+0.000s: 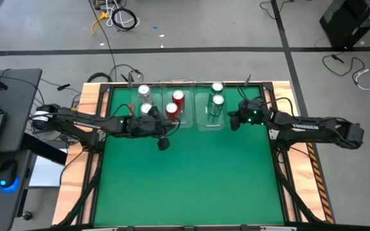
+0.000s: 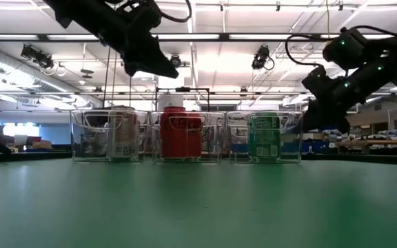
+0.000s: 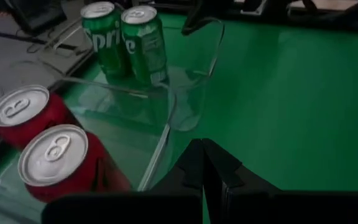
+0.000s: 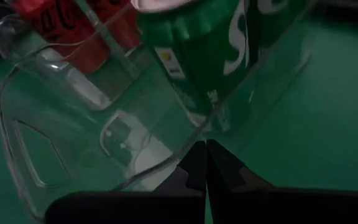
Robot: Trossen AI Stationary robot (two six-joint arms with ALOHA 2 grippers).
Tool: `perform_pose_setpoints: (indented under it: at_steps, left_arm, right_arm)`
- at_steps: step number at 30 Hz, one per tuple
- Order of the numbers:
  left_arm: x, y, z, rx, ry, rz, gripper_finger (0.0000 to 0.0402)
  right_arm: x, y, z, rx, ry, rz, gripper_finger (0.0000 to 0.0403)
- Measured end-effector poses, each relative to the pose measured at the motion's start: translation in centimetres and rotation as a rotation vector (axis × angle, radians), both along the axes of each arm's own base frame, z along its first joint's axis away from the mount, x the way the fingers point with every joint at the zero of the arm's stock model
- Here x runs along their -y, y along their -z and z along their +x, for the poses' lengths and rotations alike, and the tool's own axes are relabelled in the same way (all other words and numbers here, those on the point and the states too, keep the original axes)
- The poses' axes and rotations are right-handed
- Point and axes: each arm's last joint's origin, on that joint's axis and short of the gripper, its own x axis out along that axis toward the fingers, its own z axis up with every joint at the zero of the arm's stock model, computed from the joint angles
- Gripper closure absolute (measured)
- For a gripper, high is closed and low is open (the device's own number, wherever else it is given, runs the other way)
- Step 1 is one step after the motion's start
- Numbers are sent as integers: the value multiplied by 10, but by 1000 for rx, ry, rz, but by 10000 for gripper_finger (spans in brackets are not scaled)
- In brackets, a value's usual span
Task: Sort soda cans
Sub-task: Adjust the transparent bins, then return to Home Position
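Nearest you, the wide green felt tabletop runs bare up to the far edge, wooden frame around it, grey concrete floor with loose cables beyond; the low view shows a big hall with strip lights behind. Along the far edge you've got three clear plastic bins in a row, all six cans already inside: two silver cylindrical metal soda cans in the left one, two red soda cans in the middle, two green soda cans in the right. I'd say sorting looks finished, nothing left loose on the felt. Left gripper sits just in front of the red bin, fingers pressed together, empty. Right gripper hangs just beside the green bin, also closed, holding nothing. Next you'd likely only need to back both arms off without clipping a bin wall
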Motion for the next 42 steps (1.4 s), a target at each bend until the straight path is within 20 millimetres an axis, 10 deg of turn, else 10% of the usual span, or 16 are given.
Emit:
perform_pose_setpoints:
  at_steps: [18,28,42]
  left_arm:
    - [16,7,-12,348,263,16,401]
    - [12,7,-12,332,268,68,401]
    - [9,9,-12,322,296,54,401]
  right_arm:
    - [-39,-49,7,162,-397,-319,403]
    - [-80,-42,19,234,-545,-510,403]
    - [-95,-19,-18,286,-626,-496,403]
